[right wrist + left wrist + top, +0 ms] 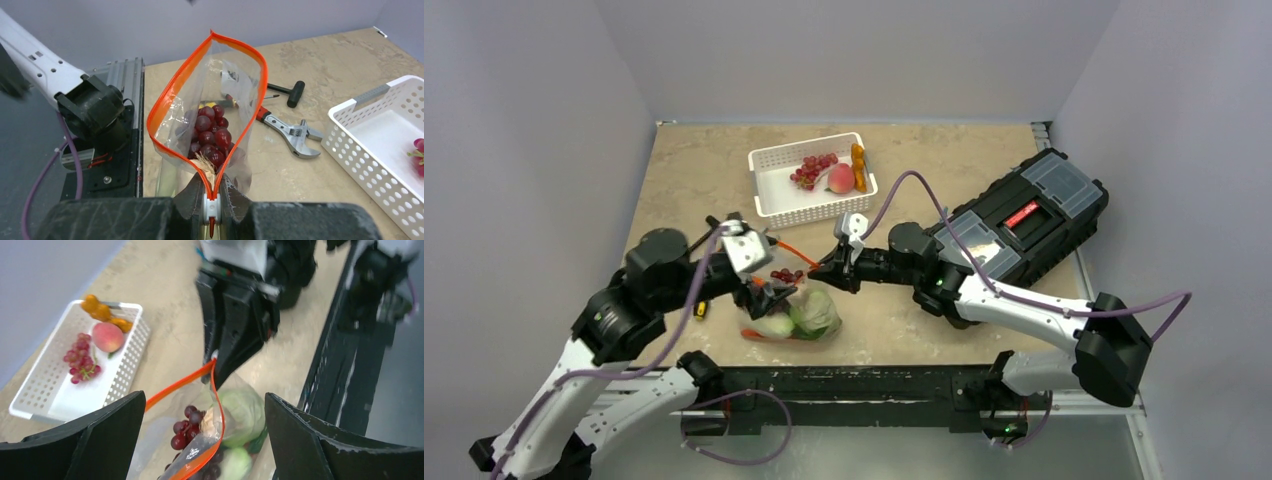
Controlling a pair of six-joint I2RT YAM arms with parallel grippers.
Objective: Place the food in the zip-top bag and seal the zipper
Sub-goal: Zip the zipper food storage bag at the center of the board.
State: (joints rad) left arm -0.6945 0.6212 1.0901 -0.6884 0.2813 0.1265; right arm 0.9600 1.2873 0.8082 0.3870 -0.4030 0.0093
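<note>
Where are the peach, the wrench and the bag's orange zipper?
peach point(107, 336), left wrist view, middle of fruit.
wrench point(281, 126), right wrist view, silver handle.
zipper point(212, 34), right wrist view, strip's top bend.

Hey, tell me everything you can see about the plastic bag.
The bag is clear, crinkly plastic with an orange zipper round its mouth, which gapes open. Its bottom rests on the table, and it holds dark grapes and a cabbage. The right gripper pinches one end of the mouth; the left gripper straddles it, open.
</note>
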